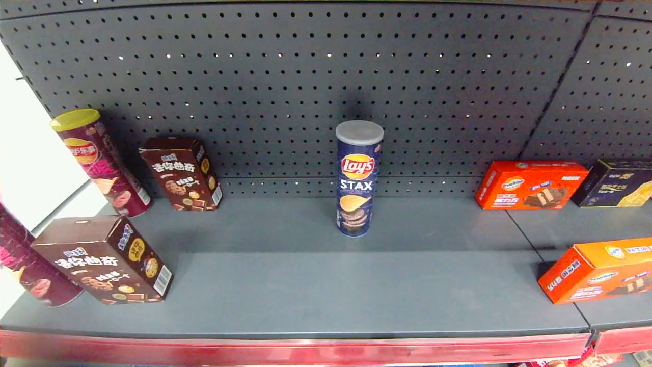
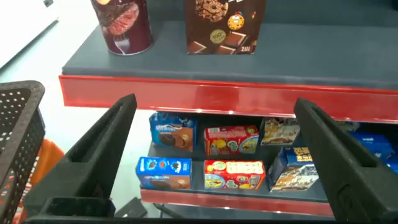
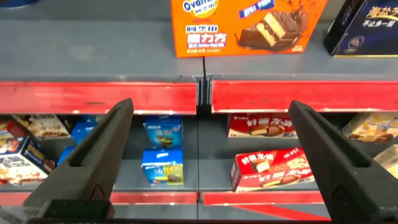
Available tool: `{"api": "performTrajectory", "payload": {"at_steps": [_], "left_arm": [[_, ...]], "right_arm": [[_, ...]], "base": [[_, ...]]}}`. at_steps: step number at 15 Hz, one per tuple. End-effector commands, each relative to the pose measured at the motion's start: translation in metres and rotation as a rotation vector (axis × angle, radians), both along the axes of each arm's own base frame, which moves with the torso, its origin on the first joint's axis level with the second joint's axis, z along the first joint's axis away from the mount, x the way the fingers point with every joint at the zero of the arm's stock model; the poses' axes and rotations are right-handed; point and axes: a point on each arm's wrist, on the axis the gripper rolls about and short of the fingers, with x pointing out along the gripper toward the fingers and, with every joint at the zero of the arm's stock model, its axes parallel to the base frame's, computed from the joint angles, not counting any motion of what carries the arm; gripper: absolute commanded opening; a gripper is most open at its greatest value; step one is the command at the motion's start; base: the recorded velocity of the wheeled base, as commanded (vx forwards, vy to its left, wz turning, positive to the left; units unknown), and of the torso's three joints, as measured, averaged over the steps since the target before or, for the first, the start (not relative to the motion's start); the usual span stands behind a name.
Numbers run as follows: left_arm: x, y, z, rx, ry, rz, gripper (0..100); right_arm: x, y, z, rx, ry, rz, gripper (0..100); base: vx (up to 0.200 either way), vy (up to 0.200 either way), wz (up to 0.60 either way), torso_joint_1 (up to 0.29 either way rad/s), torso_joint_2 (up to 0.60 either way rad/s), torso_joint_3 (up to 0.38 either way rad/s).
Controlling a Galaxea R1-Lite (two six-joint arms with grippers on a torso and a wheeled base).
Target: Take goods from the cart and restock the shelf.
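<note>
Shelf (image 1: 305, 285): grey deck w/ red front lip, part-stocked, bare deck either side of centre. Cart (image 2: 17, 143): a black mesh corner near the L gripper, below deck level. Orange boxes (image 1: 530, 184) at the robot's R end, brown boxes (image 1: 181, 173) and maroon cans (image 1: 99, 163) at the L end. Blue can (image 1: 358, 178): mid-shelf, toward the pegboard (image 1: 305, 76), well apart from all boxes. It stands upright, long axis vertical, grey lid up, label facing the aisle. L gripper (image 2: 214, 104): fingers spread wide, nothing between them, facing the red lip from below deck level. R gripper (image 3: 211, 104): likewise spread and empty, near the join betw. two deck sections. Step in hand (judged): before the pick, as the can is still on the shelf and neither arm carries stock. Next move prob. calls for reaching to the can, closing on it, then lifting it above the lip and into the cart, w/o knocking the can over.
</note>
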Motion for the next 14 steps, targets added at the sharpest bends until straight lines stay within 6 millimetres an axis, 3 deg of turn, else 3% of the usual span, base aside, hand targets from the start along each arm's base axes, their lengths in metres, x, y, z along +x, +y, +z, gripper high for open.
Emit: {"api": "performTrajectory", "payload": {"at_steps": [1, 11, 14], "left_arm": [[0.0001, 0.0000, 0.0001, -0.001, 0.000, 0.001, 100], [0.0001, -0.0001, 0.0001, -0.001, 0.000, -0.002, 100], [0.0001, -0.0003, 0.0000, 0.005, 0.002, -0.013, 100]], "right_arm": [[0.0001, 0.0000, 0.0001, 0.001, 0.001, 0.000, 100], [0.0001, 0.0000, 0.0001, 0.005, 0.001, -0.002, 100], [0.0001, 0.0000, 0.0001, 0.005, 0.001, -0.002, 100]], "base": [[0.000, 0.000, 0.60, -0.007, 0.00, 0.002], [0.000, 0.000, 0.60, 0.003, 0.00, 0.003], [0.000, 0.000, 0.00, 0.000, 0.00, 0.000]]}}
